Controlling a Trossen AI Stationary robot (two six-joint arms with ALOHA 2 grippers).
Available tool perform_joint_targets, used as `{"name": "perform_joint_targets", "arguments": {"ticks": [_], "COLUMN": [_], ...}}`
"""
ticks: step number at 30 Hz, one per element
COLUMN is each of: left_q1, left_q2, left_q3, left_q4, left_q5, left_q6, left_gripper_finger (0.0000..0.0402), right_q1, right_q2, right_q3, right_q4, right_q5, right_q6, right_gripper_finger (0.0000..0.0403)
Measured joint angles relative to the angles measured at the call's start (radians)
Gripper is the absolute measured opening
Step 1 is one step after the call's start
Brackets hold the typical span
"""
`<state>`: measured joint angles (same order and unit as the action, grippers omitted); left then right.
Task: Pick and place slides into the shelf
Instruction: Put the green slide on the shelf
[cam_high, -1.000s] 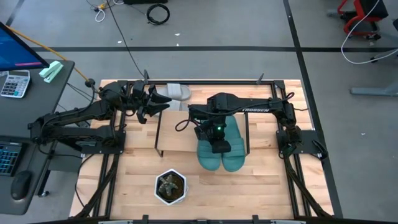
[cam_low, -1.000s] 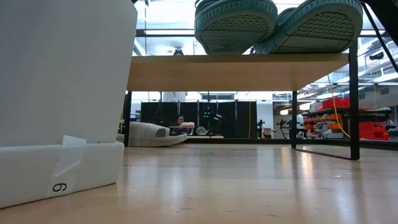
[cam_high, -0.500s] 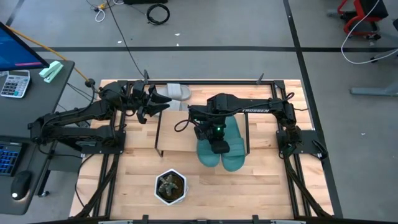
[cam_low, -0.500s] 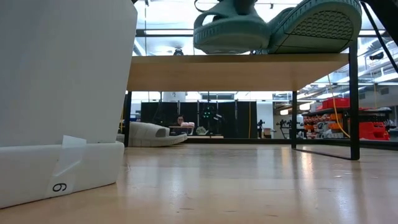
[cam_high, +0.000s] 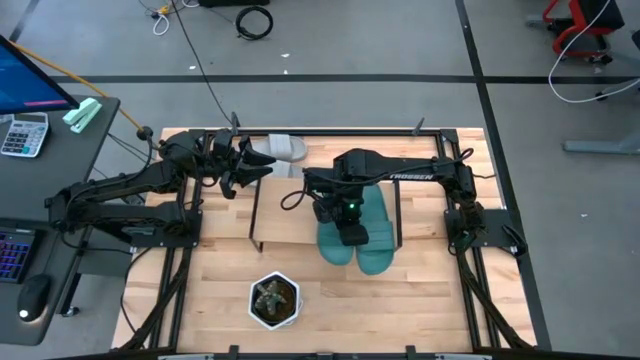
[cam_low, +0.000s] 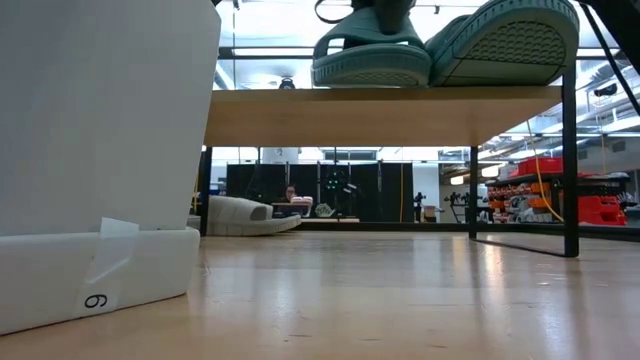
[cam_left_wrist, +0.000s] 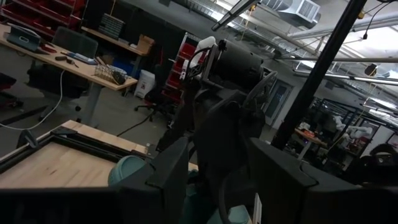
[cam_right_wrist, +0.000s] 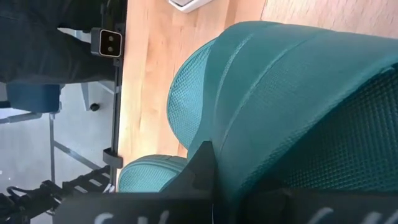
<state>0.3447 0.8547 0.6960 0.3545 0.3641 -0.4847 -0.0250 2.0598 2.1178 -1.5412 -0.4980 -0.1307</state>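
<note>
- The right arm reaches in from the right, its gripper (cam_high: 346, 222) down over the left teal slide (cam_low: 372, 55), seemingly clamped on its strap.
- Both teal slides lie side by side on the shelf (cam_high: 290, 228), toes overhanging the near edge.
- The left gripper (cam_high: 247, 168) hovers beside a grey slide (cam_high: 279, 148) at the table's far edge, fingers parted.

teal slides (cam_high: 360, 238) on shelf (cam_high: 290, 232), grey slide (cam_high: 280, 149) behind

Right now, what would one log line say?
right gripper: on teal slide, flat on shelf | left gripper: waiting, rear-left
</note>
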Motion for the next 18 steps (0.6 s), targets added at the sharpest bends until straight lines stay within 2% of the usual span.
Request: {"name": "perform_joint_targets", "arguments": {"ticks": [18], "left_q1": [0.000], "left_q2": [0.000], "left_q3": [0.001], "left_q4": [-0.021], "left_q5": [0.001], "left_q6": [0.000], "left_gripper_finger": [0.0172], "right_q1": [0.000], "right_q2": [-0.019], "right_q3": [0.000], "right_q4": [0.007], "right_q5": [-0.017], "right_q6": [0.007], "right_gripper_finger": [0.0010]}}
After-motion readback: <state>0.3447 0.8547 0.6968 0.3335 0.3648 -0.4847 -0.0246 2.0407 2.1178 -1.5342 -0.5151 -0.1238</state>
